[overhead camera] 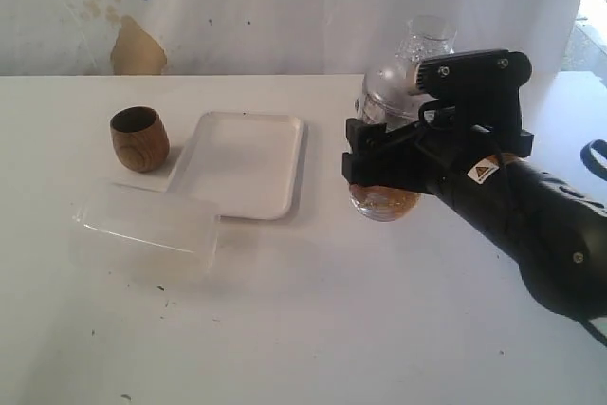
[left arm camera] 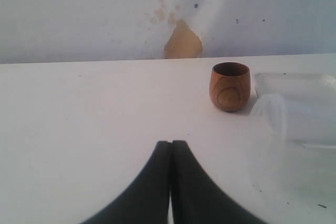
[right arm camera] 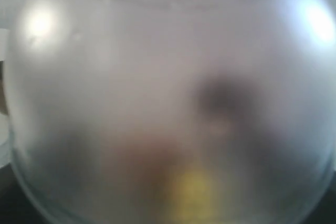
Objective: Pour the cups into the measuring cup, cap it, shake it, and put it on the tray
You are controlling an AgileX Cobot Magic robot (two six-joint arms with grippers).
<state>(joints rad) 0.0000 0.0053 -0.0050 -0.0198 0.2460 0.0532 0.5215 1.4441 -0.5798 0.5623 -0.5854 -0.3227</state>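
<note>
The clear measuring cup (overhead camera: 383,198) is upright right of the tray, with amber liquid in its rounded bottom and a clear domed cap (overhead camera: 427,37) on top. My right gripper (overhead camera: 366,155) is shut around its middle. It fills the right wrist view as a blur (right arm camera: 168,98). The brown wooden cup (overhead camera: 139,138) (left arm camera: 230,86) stands upright at the tray's left end. The white tray (overhead camera: 242,163) (left arm camera: 294,81) lies bare. My left gripper (left arm camera: 171,143) is shut on nothing, high over the table short of the wooden cup. The steel tumbler is out of view.
A frosted plastic jug (overhead camera: 147,225) (left arm camera: 294,116) lies on its side in front of the tray's left corner. A white cloth wall (overhead camera: 285,7) with a tan patch (overhead camera: 136,47) backs the table.
</note>
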